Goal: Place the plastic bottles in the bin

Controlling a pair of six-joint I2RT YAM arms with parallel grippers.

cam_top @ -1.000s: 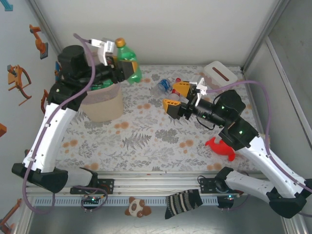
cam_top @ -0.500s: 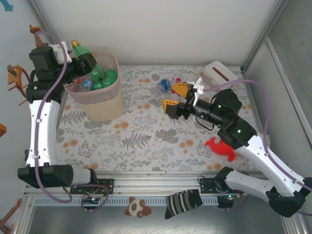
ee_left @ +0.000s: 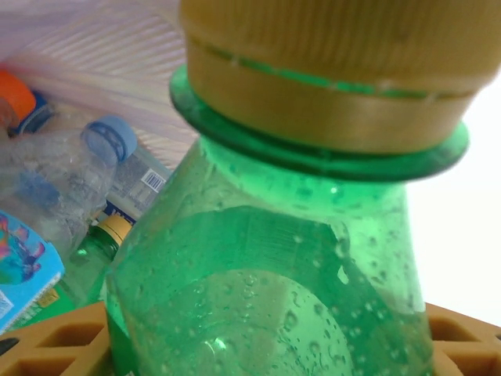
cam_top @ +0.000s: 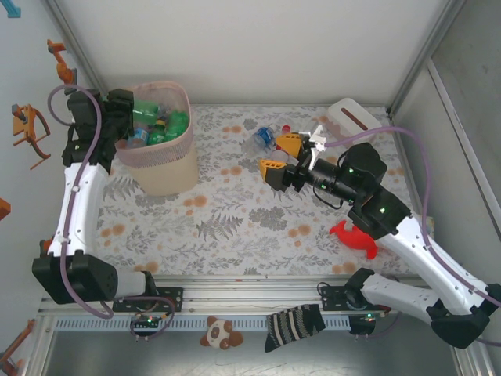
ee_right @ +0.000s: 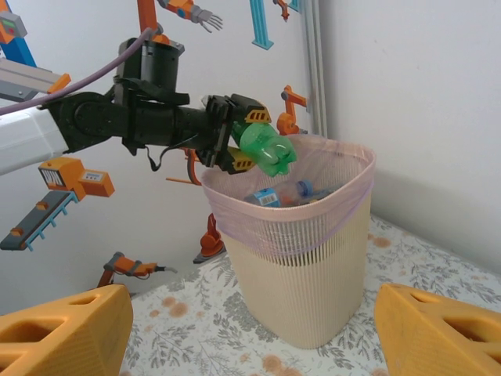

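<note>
Right wrist camera: the left gripper [ee_right: 249, 139] clamps a green bottle [ee_right: 268, 150] just above the bin [ee_right: 313, 266], with other bottles [ee_right: 293, 192] lying inside. The right gripper [cam_top: 280, 154] hangs empty, jaws apart, near a clear bottle [cam_top: 261, 139] on the table [cam_top: 235, 227].

Plastics, thin film and printed cover.
The green bottle [ee_left: 266, 298] was translucent glossy plastic, beaded inside with droplets, under a dull yellow cap [ee_left: 329, 70]. The bin [ee_right: 301, 290] was cream plastic, finely ribbed and matt, its liner [ee_right: 290, 215] a thin pink translucent film. A clear bottle [ee_left: 55, 180] inside looked crinkled and shiny. The fingers [ee_right: 63, 333] of the right gripper [cam_top: 279, 154] were matt orange plastic. The right arm's shell [cam_top: 423, 258] was smooth, glossy white plastic. The table [cam_top: 235, 227] wore a matt flower-printed cover.
</note>
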